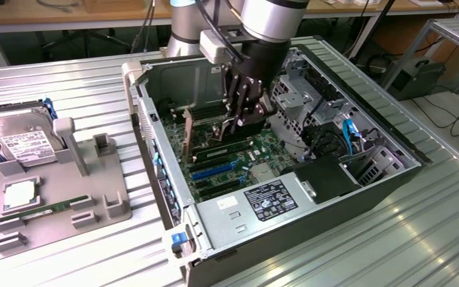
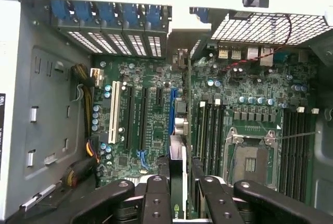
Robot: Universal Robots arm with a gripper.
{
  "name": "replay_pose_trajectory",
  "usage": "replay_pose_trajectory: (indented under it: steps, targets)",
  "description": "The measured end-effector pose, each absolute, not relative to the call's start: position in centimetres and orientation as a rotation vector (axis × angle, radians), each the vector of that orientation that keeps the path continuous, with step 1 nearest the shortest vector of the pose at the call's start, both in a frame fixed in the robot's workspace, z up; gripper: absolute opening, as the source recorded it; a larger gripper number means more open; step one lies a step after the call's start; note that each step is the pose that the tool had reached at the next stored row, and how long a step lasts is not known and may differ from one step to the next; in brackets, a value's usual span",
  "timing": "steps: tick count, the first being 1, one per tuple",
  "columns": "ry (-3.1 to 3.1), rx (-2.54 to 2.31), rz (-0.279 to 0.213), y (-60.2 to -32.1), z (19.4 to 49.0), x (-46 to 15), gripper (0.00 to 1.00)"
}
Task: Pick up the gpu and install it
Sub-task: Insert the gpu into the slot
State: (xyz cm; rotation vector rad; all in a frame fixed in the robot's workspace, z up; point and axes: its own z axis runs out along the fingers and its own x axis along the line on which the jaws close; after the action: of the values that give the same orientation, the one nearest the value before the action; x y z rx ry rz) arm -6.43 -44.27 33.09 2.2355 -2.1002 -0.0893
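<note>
My gripper (image 1: 241, 127) reaches down into the open computer case (image 1: 389, 179), over the motherboard (image 1: 241, 161). In the wrist view the gripper (image 2: 179, 182) is shut on the gpu (image 2: 177, 164), a thin dark card seen edge-on between the two black fingers (image 2: 156, 195). The card stands on edge in line with the blue expansion slot (image 2: 172, 107), held clear above it; it is not seated. Its silver bracket end (image 2: 180, 60) points at the rear slot openings (image 2: 130, 44).
A grey holder (image 1: 62, 197) on the exterior view's left carries a silver hard drive (image 1: 22, 140), a chip (image 1: 22, 194) and a green RAM stick (image 1: 42, 210). Inside the case sit the power supply (image 1: 274, 200), drive cage (image 1: 293, 98), RAM slots (image 2: 210, 130) and CPU socket (image 2: 250, 156).
</note>
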Motion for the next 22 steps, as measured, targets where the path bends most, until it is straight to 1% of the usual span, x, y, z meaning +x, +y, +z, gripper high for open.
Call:
replay_pose_trajectory:
  steps: [5, 10, 14, 18, 22]
  targets:
    - [-2.114, 2.222, -0.090, -44.4, 32.5, -6.6, 0.26]
    - [-2.116, 2.222, -0.091, -45.6, 32.2, -6.7, 0.26]
    - [-2.143, 2.198, -0.091, -45.6, 31.4, -6.8, 0.26]
    - [-2.154, 2.201, -0.078, -45.6, 30.6, -7.9, 0.26]
    - [-2.191, 2.168, -0.076, -45.6, 30.1, -8.0, 0.26]
